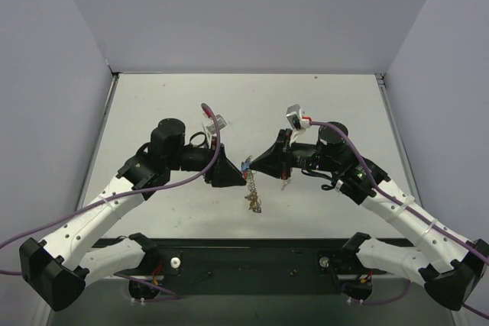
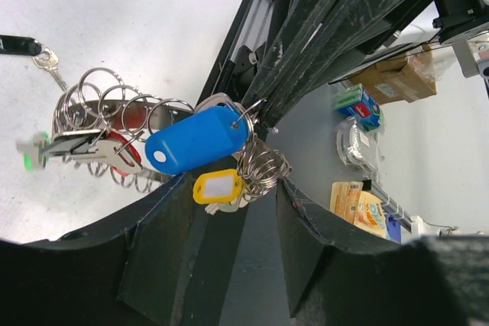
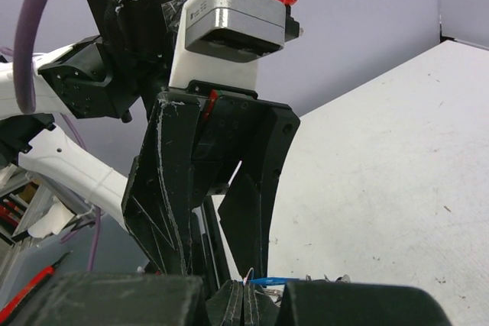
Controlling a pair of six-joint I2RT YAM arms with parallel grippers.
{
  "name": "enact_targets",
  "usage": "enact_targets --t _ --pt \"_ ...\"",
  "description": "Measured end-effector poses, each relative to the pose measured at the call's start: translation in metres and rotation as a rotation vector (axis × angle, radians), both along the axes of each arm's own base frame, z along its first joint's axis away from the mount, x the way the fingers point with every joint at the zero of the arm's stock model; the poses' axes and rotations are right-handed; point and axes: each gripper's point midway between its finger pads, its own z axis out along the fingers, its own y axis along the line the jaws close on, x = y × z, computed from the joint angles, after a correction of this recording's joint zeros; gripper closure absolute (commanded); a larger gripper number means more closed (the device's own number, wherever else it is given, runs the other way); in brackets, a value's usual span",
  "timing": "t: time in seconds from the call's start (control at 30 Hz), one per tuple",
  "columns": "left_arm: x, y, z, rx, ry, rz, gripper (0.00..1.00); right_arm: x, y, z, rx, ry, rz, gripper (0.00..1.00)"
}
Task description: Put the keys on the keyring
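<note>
The keyring [image 2: 263, 164], a silvery coil-rimmed ring, hangs in the air between my two arms, and its loops [image 2: 114, 108] run off to the left. On it hang keys with a blue head [image 2: 199, 140], a yellow head [image 2: 218, 187], a red head [image 2: 126, 150] and a green head [image 2: 30, 159]. My left gripper [image 2: 235, 181] has its jaws wide apart around the coil and the yellow head, and the right finger touches the coil. My right gripper [image 3: 246, 289] is shut on the blue key's wire loop [image 2: 248, 112]. From above, the bunch [image 1: 252, 202] dangles under both grippers.
One loose key [image 2: 47, 62] with a black head [image 2: 17, 44] lies on the white table [image 1: 191, 104]. Purple walls enclose the table on three sides. Boxes and packets [image 2: 359, 104] sit past the table's edge. The left arm's camera housing [image 3: 229, 24] looms close in front of the right wrist.
</note>
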Motion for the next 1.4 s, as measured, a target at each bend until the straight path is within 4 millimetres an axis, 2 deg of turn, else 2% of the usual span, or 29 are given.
enact_targets --t 0.13,0.47,0.57,0.6,0.7,0.73,0.93,1.03,1.07,1.17,1.27,1.4 --pt "0.002 -0.003 -0.001 -0.021 0.013 0.008 0.47 0.0 0.0 0.0 0.001 0.0 0.0 1.0" --pt "0.01 -0.013 0.015 -0.104 0.014 0.019 0.56 0.001 0.001 0.004 0.015 -0.012 -0.004 1.0" --pt "0.011 -0.016 0.013 -0.103 0.019 0.015 0.66 0.001 0.001 0.005 0.016 -0.013 -0.004 1.0" --pt "0.011 -0.017 0.012 -0.101 0.021 0.014 0.77 0.001 0.001 0.005 0.016 -0.013 -0.004 1.0" --pt "0.01 -0.018 0.011 -0.098 0.029 0.01 0.97 0.002 0.001 0.005 0.016 -0.014 -0.007 1.0" --pt "0.009 -0.018 0.011 -0.099 0.026 0.008 1.0 0.002 0.0 0.005 0.016 -0.014 -0.009 1.0" --pt "0.01 -0.016 0.01 -0.088 0.014 0.024 1.0 0.004 0.0 0.004 0.012 -0.014 -0.023 1.0" --pt "0.011 -0.014 0.01 -0.076 0.002 0.041 1.0 0.006 -0.001 0.004 0.01 -0.015 -0.03 0.86" --pt "0.012 -0.013 0.011 -0.07 -0.003 0.048 1.0 0.006 -0.001 0.004 0.01 -0.016 -0.032 0.77" --pt "0.015 -0.01 0.015 -0.046 -0.028 0.066 1.0 0.007 -0.001 0.004 0.01 -0.017 -0.035 0.61" --pt "0.017 -0.006 0.02 -0.015 -0.055 0.083 1.0 0.008 -0.002 0.003 0.005 -0.019 -0.043 0.51" --pt "0.017 0.002 0.027 0.04 -0.102 0.092 1.0 0.008 -0.005 0.002 -0.009 -0.036 -0.049 0.43"
